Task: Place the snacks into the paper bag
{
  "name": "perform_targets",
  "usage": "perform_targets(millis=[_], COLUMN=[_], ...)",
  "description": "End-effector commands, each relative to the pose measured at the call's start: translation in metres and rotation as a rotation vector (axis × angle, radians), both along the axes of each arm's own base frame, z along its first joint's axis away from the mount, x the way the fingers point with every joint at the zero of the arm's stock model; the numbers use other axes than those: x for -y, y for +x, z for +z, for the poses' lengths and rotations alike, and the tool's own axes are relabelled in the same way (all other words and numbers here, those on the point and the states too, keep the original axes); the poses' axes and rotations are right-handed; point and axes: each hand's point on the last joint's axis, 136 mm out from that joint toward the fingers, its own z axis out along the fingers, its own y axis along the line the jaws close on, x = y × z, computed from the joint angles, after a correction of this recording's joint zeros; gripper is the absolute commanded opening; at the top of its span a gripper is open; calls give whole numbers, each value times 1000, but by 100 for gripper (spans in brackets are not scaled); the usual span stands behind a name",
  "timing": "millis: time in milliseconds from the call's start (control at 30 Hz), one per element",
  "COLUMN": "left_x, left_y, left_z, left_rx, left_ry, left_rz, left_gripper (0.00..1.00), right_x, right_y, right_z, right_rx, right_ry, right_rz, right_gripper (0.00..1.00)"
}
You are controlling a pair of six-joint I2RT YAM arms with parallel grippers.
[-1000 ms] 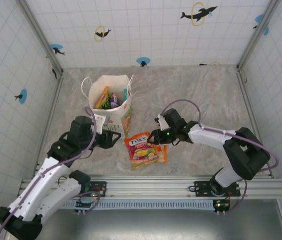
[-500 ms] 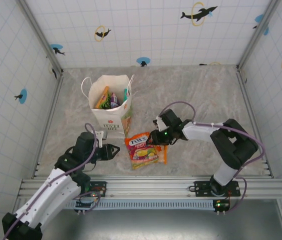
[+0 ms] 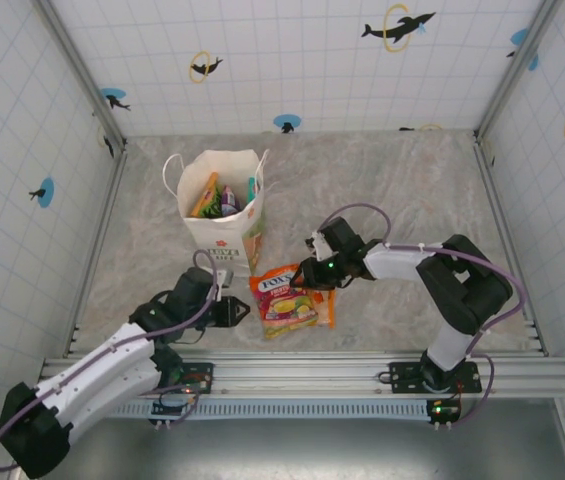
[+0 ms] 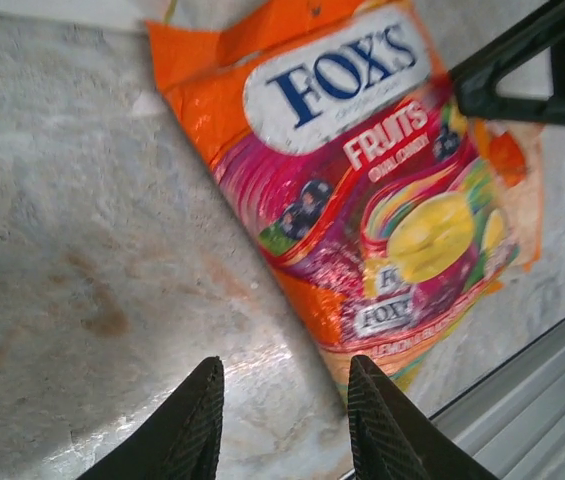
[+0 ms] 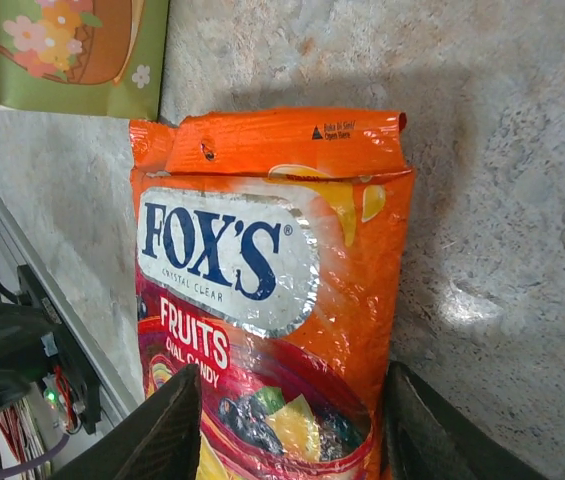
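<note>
On the left of the grey marbled table (image 3: 392,180) stands the cream-white, flower-printed paper bag (image 3: 224,236), upright with its mouth open and several bright glossy packets (image 3: 217,195) already inside. That leaves the mouth crowded on that side. The freer gap looks to be toward the bag's right wall.

Just below the bag, the left gripper (image 3: 240,311) sits low over the table, pointing right. In its wrist view the jaws (image 4: 284,362) are a narrow gap apart with nothing between them, just short of the packet's lower edge. My advice is to keep this arm out of the lift path. It could move up to steady the bag's rim while the other arm loads.

Next comes one of the two snacks outside, the flat orange-and-red glossy FOX'S packet (image 3: 284,298) with fruit pictures, lying face up near the aluminium rail (image 3: 302,372) and apart from the bag. The film looks slick and crinkly (image 4: 362,190), so a shallow pinch would probably slide off.

At the packet's right edge is the right gripper (image 3: 305,276). Its wrist view shows the fingers (image 5: 167,430) part open, one over the packet's printed face and the other by its right edge, without gripping. I cannot tell whether they touch it.

To grip well, it should press down until both pads reach the table. It should then close across the body below the folded top seal, so the film bunches. After that, lift the packet clear of the bag's rim (image 5: 62,50) and lower it in end-first
</note>
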Motion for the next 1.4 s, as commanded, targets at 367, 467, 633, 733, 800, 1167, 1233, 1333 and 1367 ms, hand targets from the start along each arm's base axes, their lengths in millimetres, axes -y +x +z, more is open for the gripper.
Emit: perform_targets(millis=[367, 467, 633, 733, 800, 1167, 1233, 1333, 1367], left_x=[0, 0, 5, 5, 5, 11, 13, 14, 15], left_y=[27, 26, 28, 27, 27, 33, 34, 34, 34], left_z=[-13, -19, -24, -29, -30, -33, -33, -34, -35], left_rx=[73, 69, 76, 70, 69, 85, 88, 86, 82], left_ry=[53, 71, 84, 105, 118, 110, 107, 113, 117], left_rz=[90, 73, 52, 38, 30, 22, 19, 8, 4], left_gripper=[22, 21, 21, 21, 21, 21, 20, 20, 20], right_x=[1, 1, 1, 1, 2, -2, -4, -6, -6], right_y=[-5, -6, -6, -7, -7, -2, -1, 1, 0], right_z=[1, 0, -1, -2, -3, -4, -3, -3, -4], right_rx=[-25, -28, -34, -33, -37, -25, -21, -21, -22], right_ry=[51, 48, 46, 43, 39, 66, 73, 78, 77], right_rz=[-8, -7, -10, -9, -13, -19, -18, -18, -17], right_gripper=[50, 50, 50, 50, 50, 50, 50, 50, 50])
